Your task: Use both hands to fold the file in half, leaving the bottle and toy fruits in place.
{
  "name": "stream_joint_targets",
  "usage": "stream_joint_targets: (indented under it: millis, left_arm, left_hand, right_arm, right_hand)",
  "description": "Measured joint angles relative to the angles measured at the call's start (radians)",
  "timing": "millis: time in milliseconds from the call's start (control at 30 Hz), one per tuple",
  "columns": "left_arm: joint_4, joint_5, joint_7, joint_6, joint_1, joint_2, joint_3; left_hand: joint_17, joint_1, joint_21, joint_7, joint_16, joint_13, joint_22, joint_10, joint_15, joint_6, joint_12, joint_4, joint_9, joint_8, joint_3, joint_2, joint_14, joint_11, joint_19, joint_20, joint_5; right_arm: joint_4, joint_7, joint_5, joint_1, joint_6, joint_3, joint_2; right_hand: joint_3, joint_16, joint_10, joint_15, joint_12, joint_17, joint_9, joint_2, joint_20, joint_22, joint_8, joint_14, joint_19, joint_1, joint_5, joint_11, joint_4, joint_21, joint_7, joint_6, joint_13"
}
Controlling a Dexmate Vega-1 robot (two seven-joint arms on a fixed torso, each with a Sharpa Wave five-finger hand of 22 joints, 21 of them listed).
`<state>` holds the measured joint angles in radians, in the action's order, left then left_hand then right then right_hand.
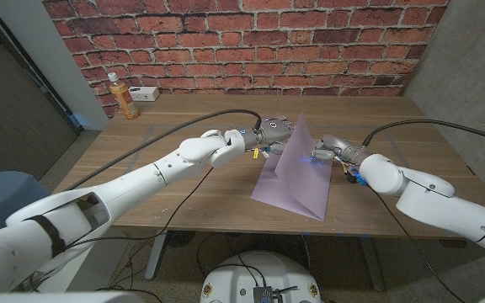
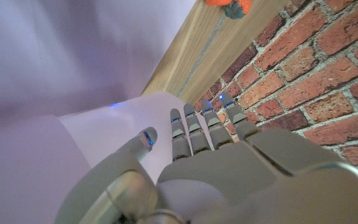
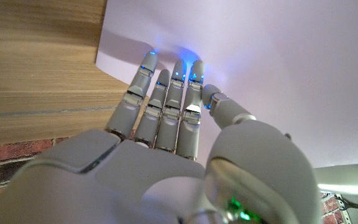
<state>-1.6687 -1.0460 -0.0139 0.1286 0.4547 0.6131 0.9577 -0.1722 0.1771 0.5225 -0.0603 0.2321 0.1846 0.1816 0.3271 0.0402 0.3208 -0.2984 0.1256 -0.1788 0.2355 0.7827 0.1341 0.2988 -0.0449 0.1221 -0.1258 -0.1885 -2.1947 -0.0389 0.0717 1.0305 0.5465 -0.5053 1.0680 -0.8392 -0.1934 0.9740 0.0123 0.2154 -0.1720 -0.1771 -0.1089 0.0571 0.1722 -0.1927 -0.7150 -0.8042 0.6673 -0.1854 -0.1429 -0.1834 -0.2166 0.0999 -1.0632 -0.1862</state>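
Note:
A lilac file [image 1: 297,172] stands half raised on the wooden table [image 1: 183,126], one flap up like a tent, the other on the wood. My left hand [image 1: 272,132] is at the raised flap's upper left edge. Its fingers [image 2: 197,127] lie straight against the sheet [image 2: 98,127] with the thumb apart. My right hand [image 1: 331,150] meets the flap from the other side, its fingertips [image 3: 179,71] pressed on the lilac surface [image 3: 278,56]. Neither hand grips anything. The orange-drink bottle [image 1: 125,97] stands at the back left. An orange and teal toy fruit [image 2: 229,5] lies near the table's edge.
A small white box [image 1: 146,93] sits beside the bottle against the brick wall [image 1: 251,42]. Black cables run along both arms over the table. Bare wood lies left of the file and along the back.

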Motion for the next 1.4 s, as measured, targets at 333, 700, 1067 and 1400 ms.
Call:
stream_joint_targets:
  millis: [333, 700, 1067, 1400]
  left_arm:
    - [-0.106, -0.078, 0.158, -0.075, 0.082, 0.062, -0.078]
    - [-0.159, -0.123, 0.412, -0.114, 0.164, 0.094, -0.146]
    - [-0.17, -0.092, 0.435, -0.078, 0.185, 0.116, -0.174]
    - [-0.136, -0.04, 0.393, -0.037, 0.186, 0.117, -0.182]
  left_hand:
    - [-0.006, 0.0, 0.035, 0.047, 0.02, 0.009, 0.007, 0.174, 0.005, 0.162, -0.02, 0.013, -0.001, 0.009, 0.013, 0.0, 0.178, 0.002, 0.118, -0.024, 0.004]
    - [-0.021, 0.004, 0.089, 0.087, 0.06, 0.018, 0.021, 0.338, 0.012, 0.322, -0.045, 0.02, -0.01, 0.035, 0.02, 0.005, 0.344, 0.003, 0.234, 0.02, 0.011]
    - [-0.018, 0.005, 0.089, 0.068, 0.027, 0.018, 0.021, 0.288, 0.015, 0.284, -0.014, 0.02, -0.01, 0.011, 0.028, 0.005, 0.294, -0.004, 0.211, 0.006, 0.011]
    - [-0.018, 0.005, 0.089, 0.068, 0.012, 0.018, 0.021, 0.267, 0.016, 0.262, 0.006, 0.024, -0.01, -0.003, 0.032, 0.005, 0.279, -0.004, 0.206, 0.001, 0.011]
  right_arm:
    - [0.001, 0.04, 0.057, -0.069, 0.076, -0.083, -0.031]
    - [0.002, 0.058, 0.084, -0.103, 0.122, -0.124, -0.051]
    - [-0.003, 0.061, 0.101, -0.122, 0.156, -0.151, -0.066]
    - [0.0, 0.068, 0.1, -0.134, 0.192, -0.169, -0.08]
  right_hand:
    - [0.0, 0.0, 0.0, 0.005, 0.0, -0.003, 0.0, 0.0, 0.0, 0.0, 0.0, -0.005, 0.0, 0.0, 0.004, 0.0, 0.0, 0.0, 0.0, 0.0, 0.0]
    - [-0.002, 0.0, 0.0, 0.005, -0.006, -0.003, 0.0, 0.0, 0.0, 0.0, 0.0, -0.005, 0.0, 0.0, 0.004, 0.0, 0.002, 0.0, 0.0, 0.0, 0.0]
    - [0.024, 0.0, -0.033, -0.017, -0.02, -0.025, -0.002, 0.0, 0.0, 0.0, 0.016, 0.017, 0.0, -0.015, 0.016, 0.0, 0.024, 0.0, 0.008, 0.038, 0.0]
    - [0.052, 0.0, -0.061, -0.048, -0.023, -0.035, -0.002, -0.01, 0.018, 0.001, 0.019, 0.024, 0.018, -0.061, 0.016, -0.015, 0.043, 0.013, 0.009, 0.082, 0.0]
